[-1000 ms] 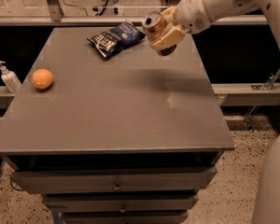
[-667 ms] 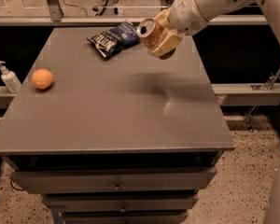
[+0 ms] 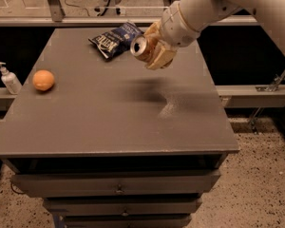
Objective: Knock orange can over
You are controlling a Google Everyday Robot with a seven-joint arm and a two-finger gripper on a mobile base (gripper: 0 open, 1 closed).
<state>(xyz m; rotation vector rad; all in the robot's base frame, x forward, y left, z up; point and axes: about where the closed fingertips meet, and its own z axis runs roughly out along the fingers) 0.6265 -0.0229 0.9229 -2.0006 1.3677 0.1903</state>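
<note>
A slim copper-orange metal drink can with a silver top [image 3: 139, 46] is held off the surface, above the far part of a flat grey rectangular table [image 3: 109, 127], somewhat nearer the right edge than the left. The can is tipped well away from upright, and its silver top is turned towards the left edge. It is clamped between the tan fingers [image 3: 160, 61] of the two-finger gripper [image 3: 154, 49], which are closed against its sides. The gripper is carried on a white arm [image 3: 204, 8] that is seen coming in over the far right corner. A soft dark shadow [image 3: 147, 90] is cast on the tabletop below the can, towards the middle of the table.

A crumpled dark blue snack bag with white lettering [image 3: 113, 40] is seen lying by the far edge, just left of the can. A round orange fruit [image 3: 43, 80] is seen resting close to the left edge. A small white pump bottle [image 3: 9, 78] is seen on a ledge beyond the left edge. Grey drawer fronts [image 3: 118, 186] are visible under the near edge.
</note>
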